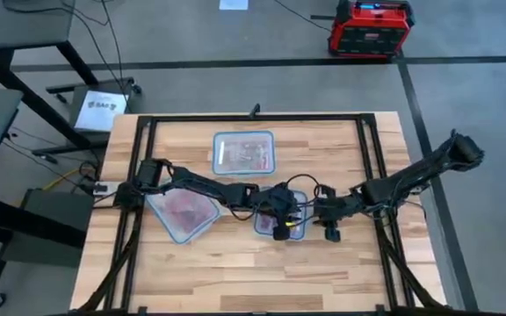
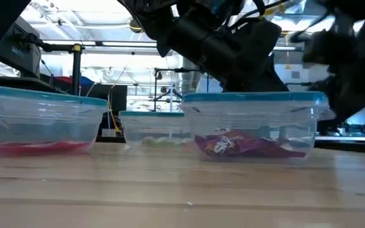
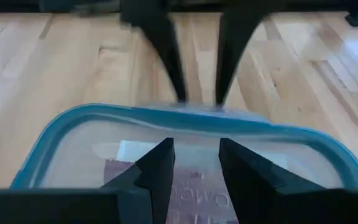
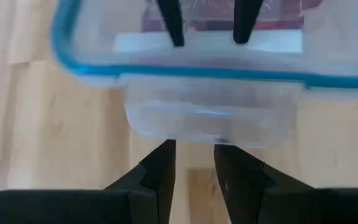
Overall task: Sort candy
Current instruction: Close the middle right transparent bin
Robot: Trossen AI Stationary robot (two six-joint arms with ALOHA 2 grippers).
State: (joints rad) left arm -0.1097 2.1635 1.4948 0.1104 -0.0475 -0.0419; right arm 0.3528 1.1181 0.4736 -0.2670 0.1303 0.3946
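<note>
Apparently near done: candy (image 2: 246,144) is seen sorted into three containers (image 1: 243,152) mid-worktop, none loose. Left gripper (image 3: 196,163) is held slightly parted, empty, over the near container; right gripper (image 4: 194,167) likewise beside it

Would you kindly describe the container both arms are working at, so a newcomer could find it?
On the wooden table, find where the two arms meet, right of centre. The small container sits there, under the left claw. Unlike its two larger neighbours, it holds purple candy packets.
</note>
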